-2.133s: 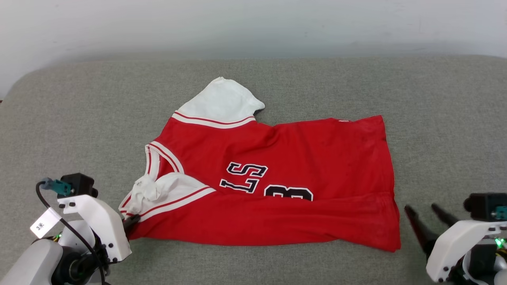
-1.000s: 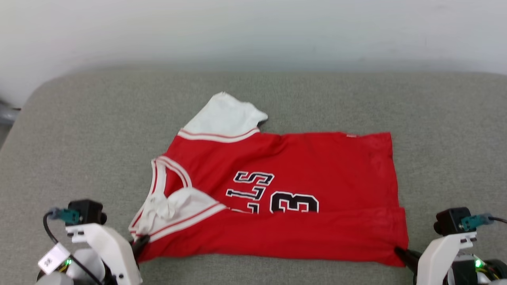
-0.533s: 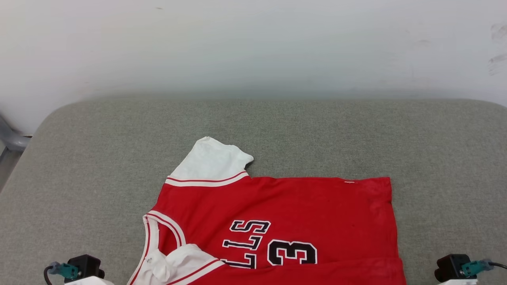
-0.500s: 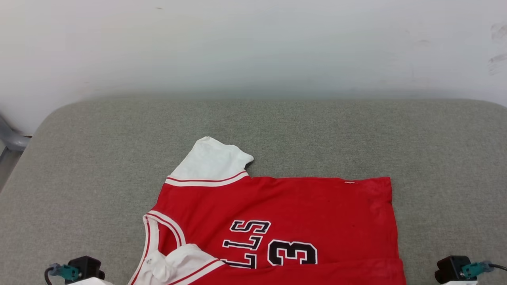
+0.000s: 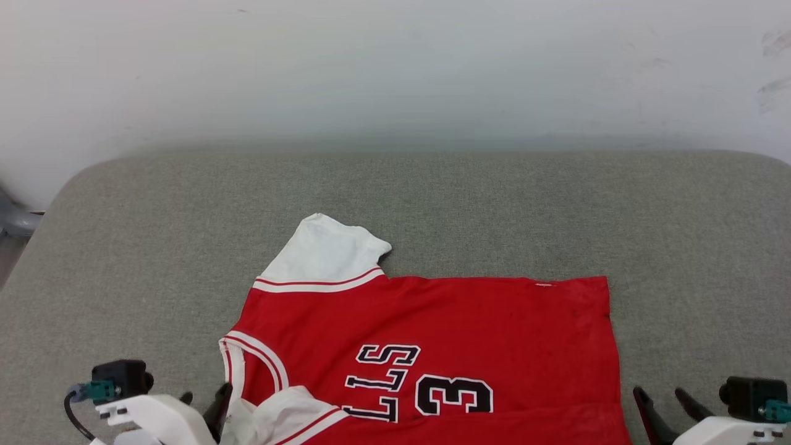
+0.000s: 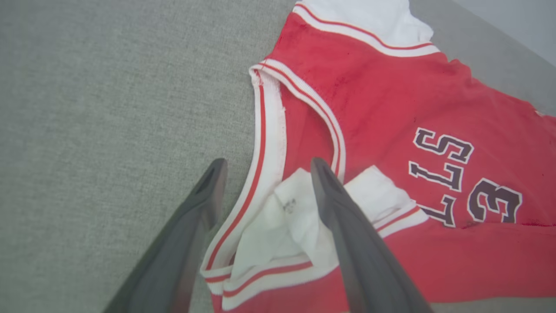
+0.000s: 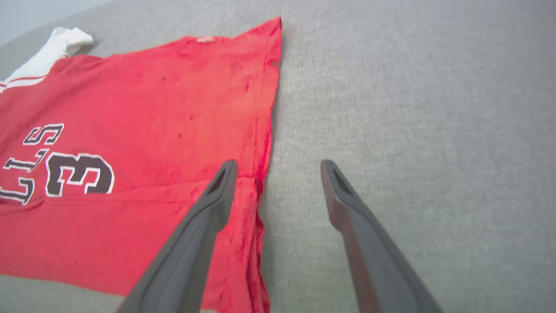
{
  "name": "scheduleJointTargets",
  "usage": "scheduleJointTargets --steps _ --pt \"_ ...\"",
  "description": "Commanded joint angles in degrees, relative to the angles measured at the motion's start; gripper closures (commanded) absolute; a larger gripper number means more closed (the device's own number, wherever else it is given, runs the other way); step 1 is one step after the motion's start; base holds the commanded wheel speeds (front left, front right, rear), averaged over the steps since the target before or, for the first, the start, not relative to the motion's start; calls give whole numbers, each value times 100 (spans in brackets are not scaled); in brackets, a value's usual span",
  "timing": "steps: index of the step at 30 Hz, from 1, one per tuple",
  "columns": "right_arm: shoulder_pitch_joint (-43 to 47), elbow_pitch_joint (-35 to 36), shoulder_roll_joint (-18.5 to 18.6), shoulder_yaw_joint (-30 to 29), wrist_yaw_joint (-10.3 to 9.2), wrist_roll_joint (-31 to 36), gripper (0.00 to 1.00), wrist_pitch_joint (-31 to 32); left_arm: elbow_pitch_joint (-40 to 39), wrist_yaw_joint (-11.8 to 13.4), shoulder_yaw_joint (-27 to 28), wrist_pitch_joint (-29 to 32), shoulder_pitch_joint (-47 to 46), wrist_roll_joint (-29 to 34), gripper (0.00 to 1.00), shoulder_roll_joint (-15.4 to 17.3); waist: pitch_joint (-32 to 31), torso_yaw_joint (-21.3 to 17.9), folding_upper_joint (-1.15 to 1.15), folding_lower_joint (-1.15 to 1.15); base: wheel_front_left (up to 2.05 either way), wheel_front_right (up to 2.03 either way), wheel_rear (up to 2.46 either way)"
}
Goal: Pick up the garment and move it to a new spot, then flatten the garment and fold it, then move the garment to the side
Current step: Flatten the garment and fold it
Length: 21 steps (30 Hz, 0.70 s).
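Observation:
The garment (image 5: 469,321) is a red shirt with black-and-white letters and a number, lying spread on the grey cushion (image 5: 432,204). Its near edge is folded up to the number. One white sleeve (image 5: 327,253) points away; the other lies bunched by the collar (image 6: 282,217). My left gripper (image 5: 205,394) is open above the striped collar trim (image 6: 260,130), holding nothing. In the left wrist view the left gripper (image 6: 267,167) has one finger over the bunched sleeve and one over the cushion. My right gripper (image 5: 658,392) is open; in the right wrist view the right gripper (image 7: 279,167) straddles the garment's (image 7: 152,100) right hem.
The grey cushion (image 7: 412,108) reaches well beyond the shirt on all visible sides. A white wall (image 5: 395,74) rises behind its rounded far edge. A grey pipe-like part (image 5: 12,219) shows at the far left past the cushion.
Both grippers were shut on the garment's near corners and now stand open, having let go. The camera tilted up, so the shirt sits lower in the picture.

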<state>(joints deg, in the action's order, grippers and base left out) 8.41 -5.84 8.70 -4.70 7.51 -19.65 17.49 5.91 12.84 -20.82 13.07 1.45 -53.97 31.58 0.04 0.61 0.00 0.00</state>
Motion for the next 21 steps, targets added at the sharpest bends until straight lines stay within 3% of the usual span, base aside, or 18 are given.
scheduleJointTargets --steps 1,8,13,16,21 --pt "-92 36 -70 -27 -5 97 0 -170 9 -20 10 -128 -143 59 0 -85 12 -5 0 0 0 0 0" --pt "-613 343 -253 -128 -5 817 0 -1451 264 -83 -9 -1176 -956 745 0 -329 271 -87 0 0 0 0 0" --pt "-917 665 -383 -20 -5 1067 0 -1894 572 -192 -15 -1714 -1611 1074 0 -449 684 -194 0 0 0 0 0" --pt "-1066 860 -440 55 -5 1158 0 -1975 815 -323 -41 -1816 -2050 1144 0 -489 1008 -266 0 0 0 0 0" --pt "-1357 1123 -479 179 -5 1265 0 -2000 1240 -655 -122 -1495 -2847 1093 0 -442 1545 -448 0 0 0 0 0"
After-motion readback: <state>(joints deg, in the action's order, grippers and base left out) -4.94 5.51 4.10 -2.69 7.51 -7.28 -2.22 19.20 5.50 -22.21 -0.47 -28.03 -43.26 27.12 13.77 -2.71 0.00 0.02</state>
